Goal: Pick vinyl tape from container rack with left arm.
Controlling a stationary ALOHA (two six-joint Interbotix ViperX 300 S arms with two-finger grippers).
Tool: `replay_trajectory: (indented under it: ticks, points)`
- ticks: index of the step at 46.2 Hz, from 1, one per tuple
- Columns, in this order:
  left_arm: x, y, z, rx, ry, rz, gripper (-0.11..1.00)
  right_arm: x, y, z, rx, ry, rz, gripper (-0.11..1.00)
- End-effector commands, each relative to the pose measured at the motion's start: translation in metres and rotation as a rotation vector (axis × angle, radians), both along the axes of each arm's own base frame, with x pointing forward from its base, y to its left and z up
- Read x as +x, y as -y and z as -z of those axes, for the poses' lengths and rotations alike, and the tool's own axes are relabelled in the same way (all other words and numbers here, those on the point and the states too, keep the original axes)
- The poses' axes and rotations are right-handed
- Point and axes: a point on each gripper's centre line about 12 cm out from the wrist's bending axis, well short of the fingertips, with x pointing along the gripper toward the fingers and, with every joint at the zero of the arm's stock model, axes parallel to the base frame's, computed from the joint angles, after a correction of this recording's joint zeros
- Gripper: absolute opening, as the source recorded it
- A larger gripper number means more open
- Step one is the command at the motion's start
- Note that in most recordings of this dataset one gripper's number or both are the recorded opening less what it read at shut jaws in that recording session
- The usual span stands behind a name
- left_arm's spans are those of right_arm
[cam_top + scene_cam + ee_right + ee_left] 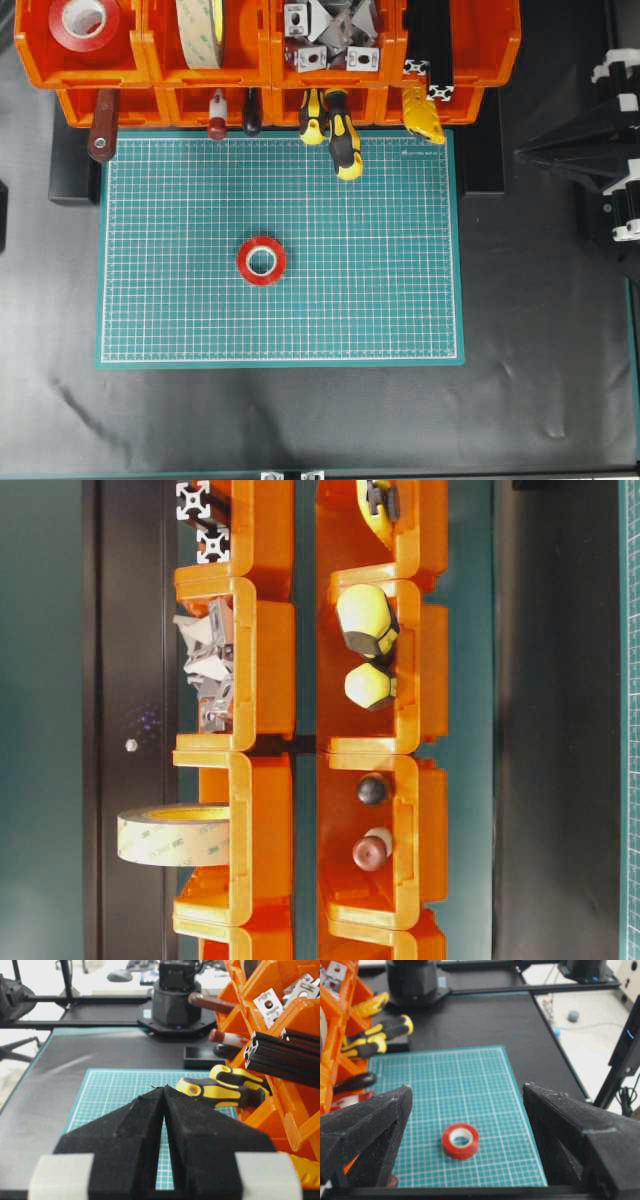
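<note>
The vinyl tape (261, 261) lies flat on the green mat (400, 300) – at about 6 o'clock from the container rack (260, 60) – while the left end effector (465, 1110) stands wide open and empty, and the right end effector (164, 1091) is closed.

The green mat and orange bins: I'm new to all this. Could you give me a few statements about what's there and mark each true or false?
1. A small red tape roll lies flat on the green mat. True.
2. The left gripper is clamped on that red roll. False: its jaws stand wide open, apart from the roll.
3. A second red roll sits in the top-left bin of the container rack. True.
4. The cream tape roll lies on the mat. False: it stands on edge in an upper bin.
5. The right gripper is wide open. False: its jaws are together.
</note>
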Motion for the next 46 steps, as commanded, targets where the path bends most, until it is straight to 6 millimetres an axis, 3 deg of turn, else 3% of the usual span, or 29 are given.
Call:
replay_trajectory:
  ticks: [1, 22, 46]
  points:
    - [0.003, 0.000, -0.002, -0.002, 0.004, 0.000, 0.86, 0.001, 0.000, -0.004, -0.001, 0.006, -0.002, 0.01]
    - [0.009, 0.003, 0.025, -0.002, -0.005, 0.009, 0.86, 0.001, 0.000, -0.001, -0.001, -0.018, -0.002, 0.01]
    - [0.008, 0.004, 0.022, -0.019, 0.107, 0.020, 0.86, 0.000, 0.000, 0.001, 0.000, -0.037, -0.002, 0.01]
